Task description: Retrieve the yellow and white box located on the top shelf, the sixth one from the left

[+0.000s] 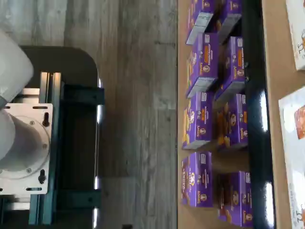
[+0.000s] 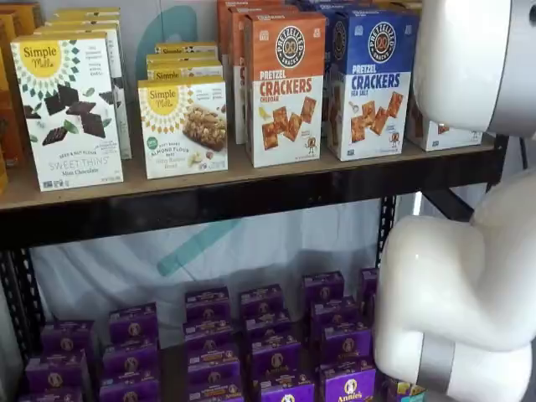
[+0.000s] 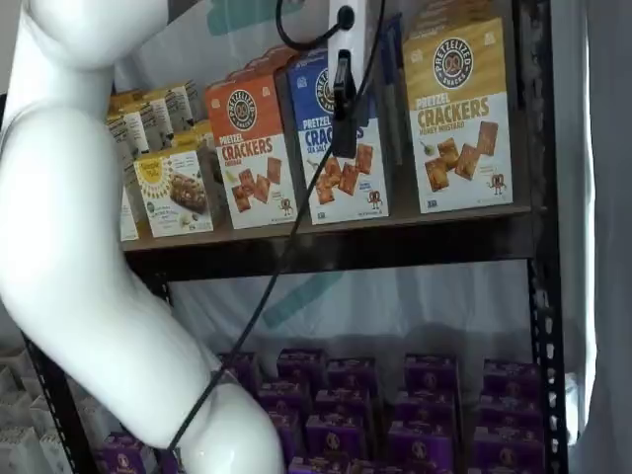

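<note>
Yellow and white box [image 3: 459, 114] — elsewhere arm-hidden

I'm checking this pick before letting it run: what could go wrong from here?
1. The yellow and white box stands close beside the blue cracker carton, so the gripper could knock or take that one instead.
2. The gripper's black cable hangs across the top shelf front and could snag.
3. In a shelf view the arm hides the box.

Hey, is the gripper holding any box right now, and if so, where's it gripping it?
Nothing is held. The gripper hangs in front of the top shelf with no box between its fingers. The yellow and white box stands untouched on the shelf.
</note>
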